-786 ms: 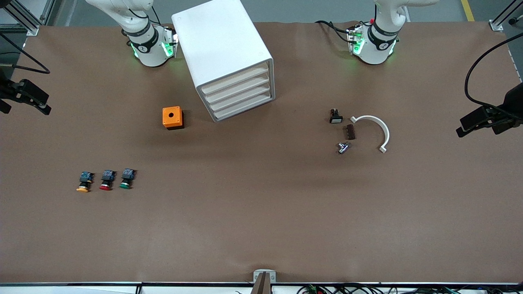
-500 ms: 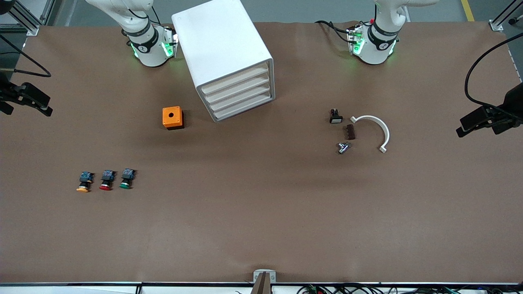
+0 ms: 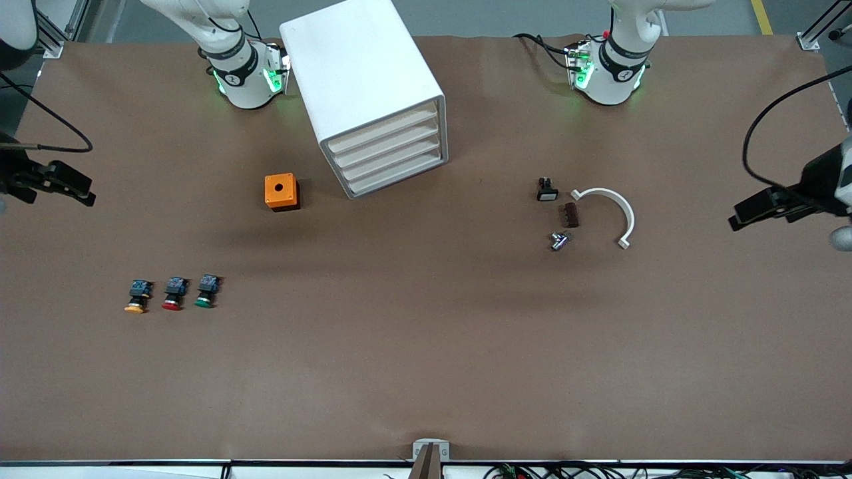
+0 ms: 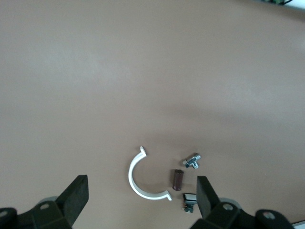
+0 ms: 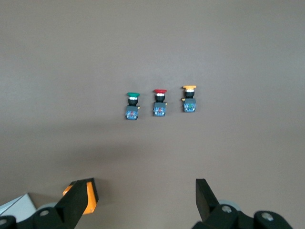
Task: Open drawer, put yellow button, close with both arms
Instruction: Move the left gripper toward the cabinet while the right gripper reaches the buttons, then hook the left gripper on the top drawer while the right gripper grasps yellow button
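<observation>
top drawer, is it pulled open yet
No, the drawer sits flush with the three below it in the cabinet, and neither gripper is near it.

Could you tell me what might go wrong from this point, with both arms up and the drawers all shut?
The yellow button lies close beside the red button, so the open right claw might nudge or take the wrong one. The drawer is one of four alike, with no handle visible; the open left claw, over the small parts, could slip or pull a lower one.
</observation>
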Robot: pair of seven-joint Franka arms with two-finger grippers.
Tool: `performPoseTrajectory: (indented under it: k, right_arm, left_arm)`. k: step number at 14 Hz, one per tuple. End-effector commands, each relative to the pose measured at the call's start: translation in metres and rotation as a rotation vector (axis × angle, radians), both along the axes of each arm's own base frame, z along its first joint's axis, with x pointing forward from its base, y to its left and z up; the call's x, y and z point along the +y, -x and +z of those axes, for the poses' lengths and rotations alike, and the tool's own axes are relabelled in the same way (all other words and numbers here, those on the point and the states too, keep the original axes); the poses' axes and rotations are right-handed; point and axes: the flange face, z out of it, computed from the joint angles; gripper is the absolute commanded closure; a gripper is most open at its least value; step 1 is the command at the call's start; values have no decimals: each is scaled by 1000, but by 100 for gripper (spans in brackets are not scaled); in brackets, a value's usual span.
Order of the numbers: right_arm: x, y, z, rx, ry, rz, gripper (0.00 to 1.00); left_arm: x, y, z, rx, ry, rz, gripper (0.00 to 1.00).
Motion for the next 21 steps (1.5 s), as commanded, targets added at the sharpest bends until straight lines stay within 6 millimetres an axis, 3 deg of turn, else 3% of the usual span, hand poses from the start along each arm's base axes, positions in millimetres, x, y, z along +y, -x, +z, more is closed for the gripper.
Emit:
performPoseTrajectory:
  k: [1,4,6,7,10,13,15,18,21]
  right_arm:
    - [-20,-4,-41,-27,-13,35,0]
    - [-37,-15,-87,-51,-14,45,0]
    - [-48,-27,-115,-51,-19,54,0]
    - [-57,-32,-131,-51,-22,51,0]
    - [-86,-48,-190,-62,-38,66,0]
    - [-110,-59,-257,-86,-56,74,0]
    - [-120,-61,-289,-90,-59,64,0]
    - [-129,-60,-319,-94,-59,87,0]
    - [-150,-53,-350,-89,-59,117,0]
  left_arm:
    - [-55,-14,-46,96,26,155,0]
    - [-126,-15,-90,200,35,317,0]
    - [-158,-10,-104,278,71,505,0]
    - [-188,-3,-110,335,100,579,0]
    - [-241,3,-152,600,184,853,0]
    - [-309,32,-180,745,127,945,0]
    - [-345,54,-203,833,26,1031,0]
    - [-378,77,-246,1033,-101,1126,0]
    - [-395,95,-278,1226,-232,1204,0]
